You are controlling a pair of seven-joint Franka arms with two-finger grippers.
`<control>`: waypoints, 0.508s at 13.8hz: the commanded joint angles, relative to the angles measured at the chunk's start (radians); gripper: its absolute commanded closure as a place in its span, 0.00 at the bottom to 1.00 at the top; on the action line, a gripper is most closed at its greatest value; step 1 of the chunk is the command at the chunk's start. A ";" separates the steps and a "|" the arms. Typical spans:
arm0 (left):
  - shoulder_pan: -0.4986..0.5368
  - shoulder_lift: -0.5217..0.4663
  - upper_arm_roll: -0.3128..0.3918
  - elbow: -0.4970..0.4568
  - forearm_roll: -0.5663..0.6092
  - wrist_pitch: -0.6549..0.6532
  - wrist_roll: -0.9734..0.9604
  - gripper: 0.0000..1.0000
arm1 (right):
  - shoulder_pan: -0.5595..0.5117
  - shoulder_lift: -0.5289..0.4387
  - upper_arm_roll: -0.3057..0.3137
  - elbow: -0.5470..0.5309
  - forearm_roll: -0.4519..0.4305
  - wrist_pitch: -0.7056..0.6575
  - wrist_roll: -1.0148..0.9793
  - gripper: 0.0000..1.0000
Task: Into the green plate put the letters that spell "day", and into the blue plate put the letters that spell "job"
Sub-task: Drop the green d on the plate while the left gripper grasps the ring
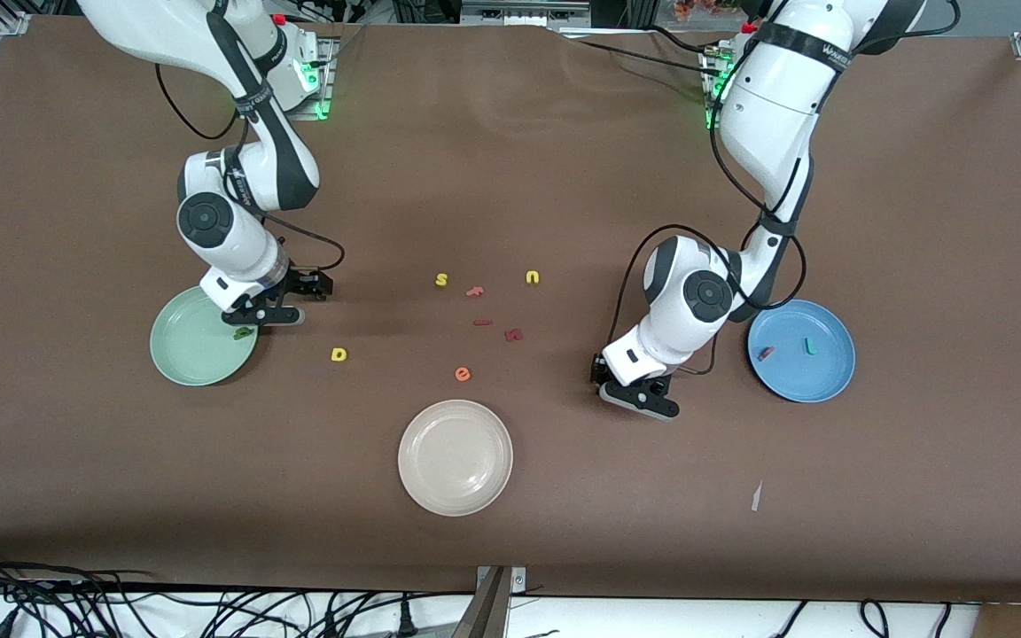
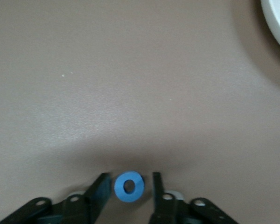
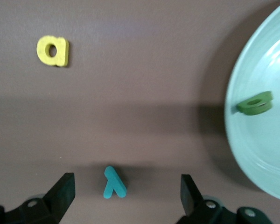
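— Brown felt covers the whole table (image 1: 510, 532). Where is the left gripper (image 1: 639, 396)?

— Low over the felt, between the cream plate (image 1: 455, 457) and the blue plate (image 1: 801, 350). In its wrist view the blue "o" (image 2: 129, 186) lies flat on the felt between the two fingers (image 2: 99, 189); one finger stands right at the ring's edge, the other a little apart. So the jaws are partly open around it, not visibly clamping it.

— And the blue plate?

— It holds the teal "j" (image 1: 810, 346) and a reddish letter (image 1: 766, 353), apart from each other.

— The right gripper (image 1: 267, 301)?

— At the green plate's (image 1: 183, 359) rim, on the side toward the table's middle, fingers spread wide with nothing held. The teal "y" (image 3: 114, 183) lies on the felt between them, touching neither.

— What's in the green plate?

— The dark green "d" (image 1: 244, 333), near the rim by that gripper.

— And the yellow "a" (image 1: 339, 354)?

— On the felt, beside the green plate toward the middle. Yellow "s" (image 1: 441, 280) and "u" (image 1: 533, 277), the orange "e" (image 1: 463, 374) and a few red letters (image 1: 513, 335) lie mid-table.
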 commanded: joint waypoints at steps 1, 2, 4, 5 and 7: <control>-0.016 0.024 0.009 0.015 -0.012 0.007 0.010 0.73 | -0.005 -0.001 0.024 -0.031 0.012 0.043 0.015 0.01; -0.016 0.024 0.009 0.014 -0.010 0.006 0.010 0.73 | -0.005 0.005 0.027 -0.031 0.012 0.043 0.015 0.02; -0.015 0.024 0.009 0.014 -0.010 0.006 0.010 0.73 | -0.005 0.017 0.032 -0.032 0.012 0.043 0.015 0.09; -0.015 0.023 0.009 0.014 -0.010 0.006 0.010 0.74 | -0.005 0.020 0.033 -0.032 0.010 0.043 0.015 0.14; 0.000 -0.008 0.013 0.010 -0.007 -0.005 0.014 0.74 | -0.005 0.034 0.033 -0.029 0.010 0.050 0.015 0.20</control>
